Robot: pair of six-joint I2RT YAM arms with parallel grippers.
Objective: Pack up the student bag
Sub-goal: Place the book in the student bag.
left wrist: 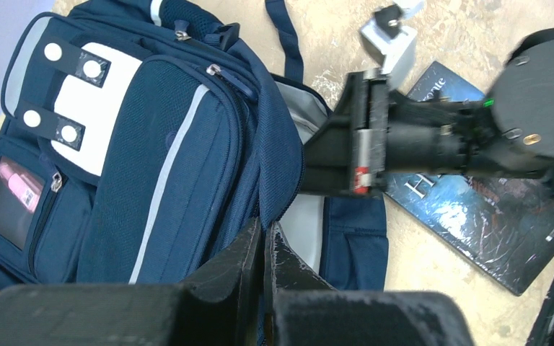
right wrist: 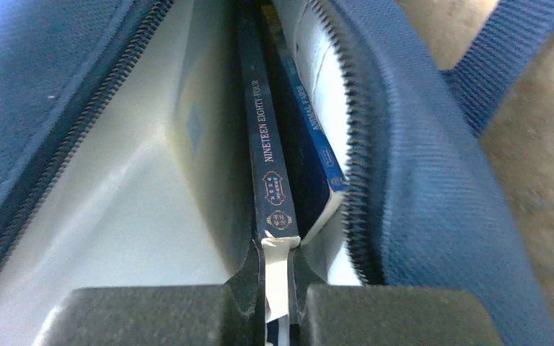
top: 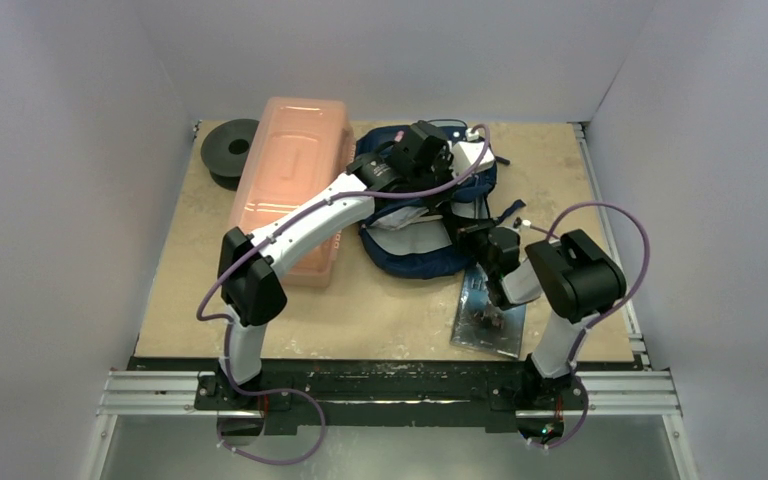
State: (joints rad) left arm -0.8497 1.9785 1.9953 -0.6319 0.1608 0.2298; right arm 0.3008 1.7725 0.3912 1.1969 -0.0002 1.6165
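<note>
The student bag (top: pixel 415 250) lies on the table with its main zip open, navy with grey stripes (left wrist: pixel 151 144). My left gripper (left wrist: pixel 268 238) is shut on the navy edge of the bag's opening and holds it up. My right gripper (right wrist: pixel 278 252) reaches into the opening (top: pixel 470 228) and is shut on the near end of a dark book (right wrist: pixel 263 144) titled Nineteen Eighty-Four, which stands on edge inside the bag. A second book, Animal Farm (right wrist: pixel 314 144), sits beside it against the zip side. The light grey lining (right wrist: pixel 137 216) fills the left of the compartment.
A glossy blue book (top: pixel 488 315) lies flat on the table beside the right arm (left wrist: pixel 433 137). A long pink translucent box (top: pixel 295 180) stands left of the bag, with a black spool (top: pixel 230 150) to the left of its far end. White walls enclose the table on three sides.
</note>
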